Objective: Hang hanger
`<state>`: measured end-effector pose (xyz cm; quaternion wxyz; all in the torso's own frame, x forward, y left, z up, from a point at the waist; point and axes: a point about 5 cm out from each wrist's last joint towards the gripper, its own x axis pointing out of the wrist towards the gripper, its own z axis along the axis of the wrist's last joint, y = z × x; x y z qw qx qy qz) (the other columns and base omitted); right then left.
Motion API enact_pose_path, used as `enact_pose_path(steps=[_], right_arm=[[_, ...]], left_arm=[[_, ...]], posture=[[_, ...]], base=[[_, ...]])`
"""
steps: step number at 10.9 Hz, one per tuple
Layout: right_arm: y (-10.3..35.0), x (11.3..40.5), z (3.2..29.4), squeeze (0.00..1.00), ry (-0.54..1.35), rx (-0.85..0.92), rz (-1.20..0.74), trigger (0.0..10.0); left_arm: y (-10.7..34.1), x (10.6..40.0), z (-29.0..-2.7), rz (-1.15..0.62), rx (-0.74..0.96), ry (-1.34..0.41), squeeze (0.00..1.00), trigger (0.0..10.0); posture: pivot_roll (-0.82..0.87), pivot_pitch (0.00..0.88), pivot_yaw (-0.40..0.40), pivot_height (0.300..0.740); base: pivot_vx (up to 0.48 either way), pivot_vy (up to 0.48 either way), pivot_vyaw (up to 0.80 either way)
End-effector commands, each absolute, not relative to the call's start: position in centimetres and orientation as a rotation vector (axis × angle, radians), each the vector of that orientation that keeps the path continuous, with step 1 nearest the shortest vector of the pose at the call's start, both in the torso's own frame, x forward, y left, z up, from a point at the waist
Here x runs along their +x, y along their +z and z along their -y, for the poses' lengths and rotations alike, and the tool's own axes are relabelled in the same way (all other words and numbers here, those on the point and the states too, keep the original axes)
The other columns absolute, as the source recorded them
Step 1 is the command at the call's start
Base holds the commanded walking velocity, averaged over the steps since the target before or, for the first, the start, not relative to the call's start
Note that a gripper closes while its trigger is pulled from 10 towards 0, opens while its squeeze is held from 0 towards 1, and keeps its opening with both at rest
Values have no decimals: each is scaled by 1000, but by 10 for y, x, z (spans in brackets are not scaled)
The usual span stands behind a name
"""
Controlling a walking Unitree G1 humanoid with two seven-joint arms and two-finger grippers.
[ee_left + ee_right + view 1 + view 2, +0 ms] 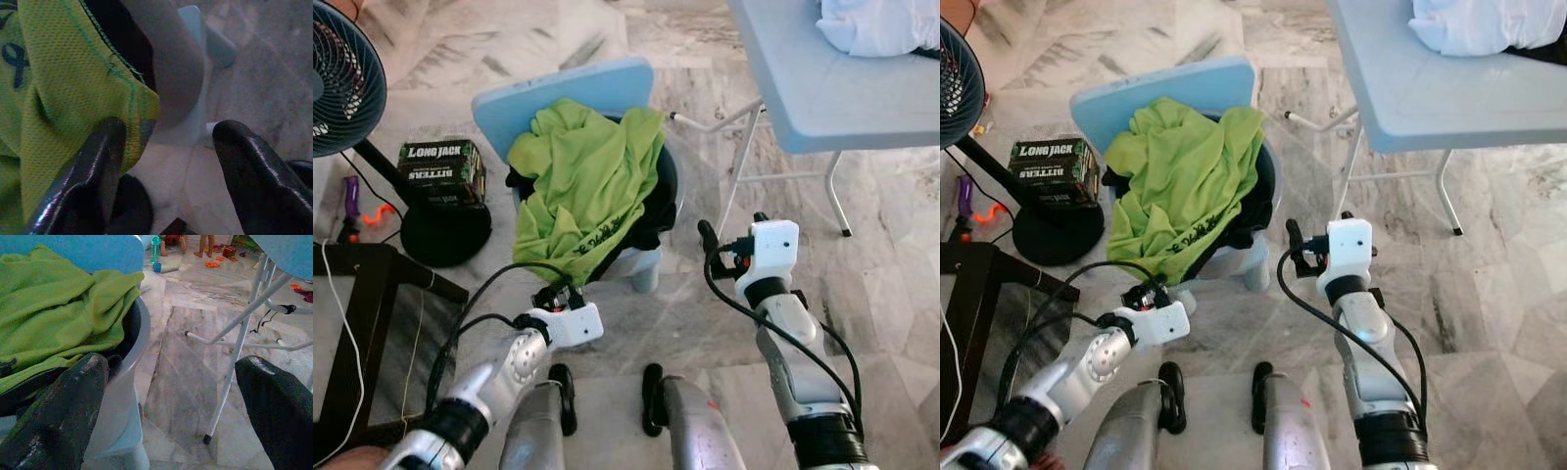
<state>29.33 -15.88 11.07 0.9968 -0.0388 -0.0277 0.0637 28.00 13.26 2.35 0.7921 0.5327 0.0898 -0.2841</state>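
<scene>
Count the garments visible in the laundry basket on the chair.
2: a green shirt draped over the top and down the basket's front, and a dark garment beneath it at the rim. More may lie hidden under them.

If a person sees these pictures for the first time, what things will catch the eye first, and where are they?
The bright green garment stands out first, heaped over a dark basket on a pale blue chair. The left hand is open at the garment's hanging edge, and the right hand is open beside the basket. A light blue folding table stands at the robot's right.
</scene>
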Motion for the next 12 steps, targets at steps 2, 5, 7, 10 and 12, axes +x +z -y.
enact_pose_path(steps=[2, 5, 7, 10, 12], right_arm=[[106, 290, 163, 0, 113, -82, 40, 10000], [107, 292, 163, 0, 109, -84, 42, 10000], [107, 293, 163, 0, 107, -85, 43, 10000], [107, 294, 163, 0, 107, -89, 46, 10000], [107, 294, 164, 0, 107, -91, 48, 10000]], left_arm=[[18, 277, -135, -189, 1162, -614, 0, 0], [23, 284, -134, -136, 1151, -579, 0, 0], [23, 285, -133, -137, 1145, -574, 0, 0], [27, 288, -128, -107, 1093, -557, 0, 0], [55, 297, -118, 9, 927, -475, 0, 0]], posture=[[-37, 333, -46, 740], [-37, 326, -45, 740], [-37, 321, -45, 740], [-38, 317, -46, 740], [-39, 316, -47, 740]], base=[[0, 0, 0], [0, 0, 0], [0, 0, 0], [0, 0, 0], [0, 0, 0]])
